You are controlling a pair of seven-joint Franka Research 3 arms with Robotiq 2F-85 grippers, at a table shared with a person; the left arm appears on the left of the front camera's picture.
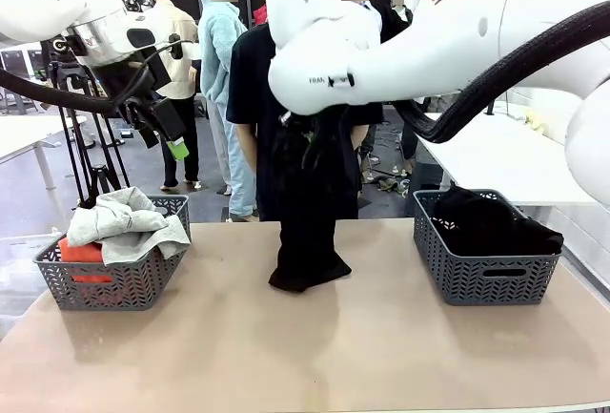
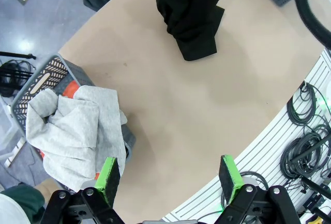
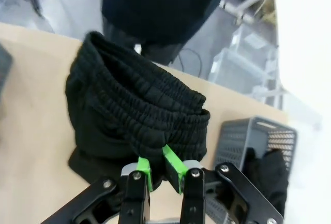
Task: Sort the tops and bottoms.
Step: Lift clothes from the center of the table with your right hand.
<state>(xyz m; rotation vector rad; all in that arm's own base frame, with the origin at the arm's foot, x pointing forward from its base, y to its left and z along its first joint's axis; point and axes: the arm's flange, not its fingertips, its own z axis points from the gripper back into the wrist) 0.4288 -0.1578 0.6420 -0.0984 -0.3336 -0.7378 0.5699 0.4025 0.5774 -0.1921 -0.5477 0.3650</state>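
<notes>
Right wrist view, held garment: a black soft fabric garment with a ribbed elastic waistband [image 3: 137,115] bunched directly ahead of the right gripper [image 3: 159,168], its waistband edge caught between the green pads.
Right gripper: pressed together, pinching the waistband.
Garment's lower end: in the front view the black cloth [image 1: 307,213] hung straight down below the right arm, its bottom folds resting on the tan tabletop [image 1: 315,356].
Right basket: a dark grey perforated plastic basket [image 3: 258,141] stood beside and beyond the right gripper, dark cloth [image 1: 496,220] piled inside.
Left gripper: spread wide [image 2: 170,175], nothing between its green pads, raised above the table.
Left basket: a matching grey perforated basket [image 2: 36,79] sat beneath and just ahead of the left gripper.
Basket contents: a light heather-grey sweatshirt [image 2: 77,131] draped over the rim, a bright orange garment [image 1: 82,253] under it.
Person: a figure in black clothing [image 1: 250,98] stood beyond the hanging cloth.
</notes>
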